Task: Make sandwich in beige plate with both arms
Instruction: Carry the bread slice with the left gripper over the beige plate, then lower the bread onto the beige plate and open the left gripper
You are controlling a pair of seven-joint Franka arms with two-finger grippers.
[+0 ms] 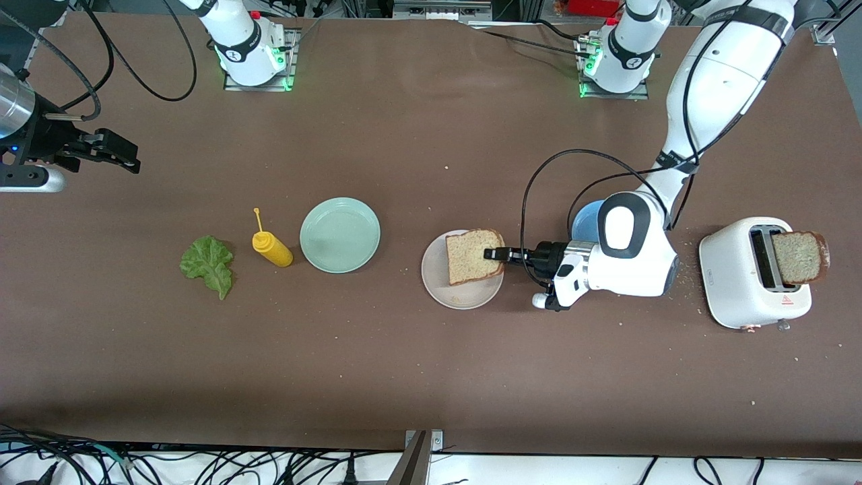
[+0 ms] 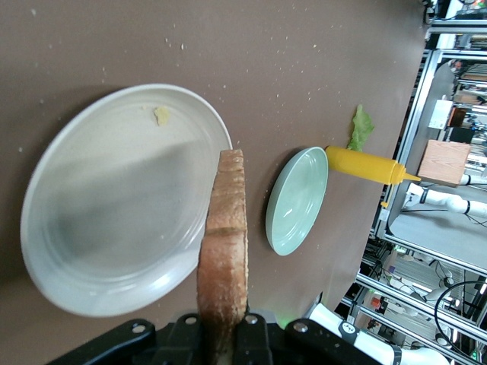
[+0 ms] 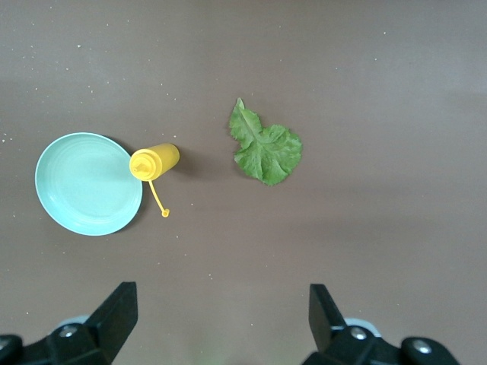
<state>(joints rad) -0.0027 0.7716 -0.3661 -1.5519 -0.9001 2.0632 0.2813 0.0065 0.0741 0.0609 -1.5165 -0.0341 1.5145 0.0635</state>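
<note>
Brown bench (image 1: 417, 377). Toward the right arm's end: lettuce leaf (image 1: 209, 264), yellow squeeze bottle (image 1: 272, 248) just beside mint-green plate (image 1: 340, 235). Toward the left arm's end: white toaster (image 1: 747, 273) with bread slice (image 1: 799, 256) sticking up from a slot; blue plate (image 1: 584, 217) mostly hidden under the left arm. Beige plate (image 1: 465, 293): round, pale, raised rim, one crumb inside, between mint-green plate and toaster. Left claw (image 1: 493, 254): over beige plate, pinching grainy brown toast (image 1: 471, 256) by its crust. Right claw (image 1: 124, 156): spread, empty, waiting up above the bench.
</note>
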